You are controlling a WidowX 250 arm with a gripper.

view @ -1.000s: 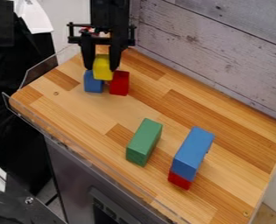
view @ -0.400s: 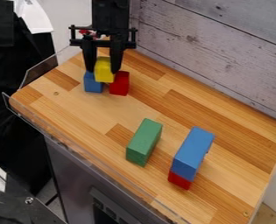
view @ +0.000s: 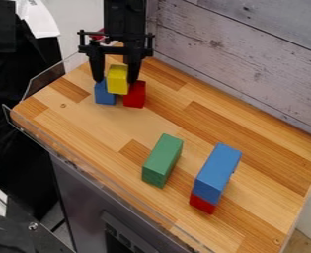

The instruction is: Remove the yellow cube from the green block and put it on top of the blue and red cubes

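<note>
The black claw [view: 115, 80] parts its two fingers around the yellow cube [view: 117, 79], which sits lower than it did a second ago and now rests across the tops of the small blue cube [view: 105, 93] and the small red cube [view: 135, 94]. In the previous frames the fingers press in close on the yellow cube's sides; here they stand apart, one on either side of it. The two lower cubes hold their places near the far left corner of the wooden tabletop [view: 92, 116], side by side beneath the yellow one. Nearer the camera, a green block [view: 162, 160] lies on the boards, well apart from the stack, with a long blue block [view: 216, 173] beside it, set on top of a red block [view: 203, 203]; all three are unmoved. A weathered plank wall [view: 250, 54] rises along the back edge, and a clear plastic guard [view: 49, 76] runs around the left end. Dark cloth [view: 19, 99] hangs to the left of the tabletop, with a gray appliance [view: 85, 190] below the front edge. The arm [view: 125, 20] comes in from the top, near-vertical, its claw pointing down, a finger tip flanking each side of the yellow cube.
</note>
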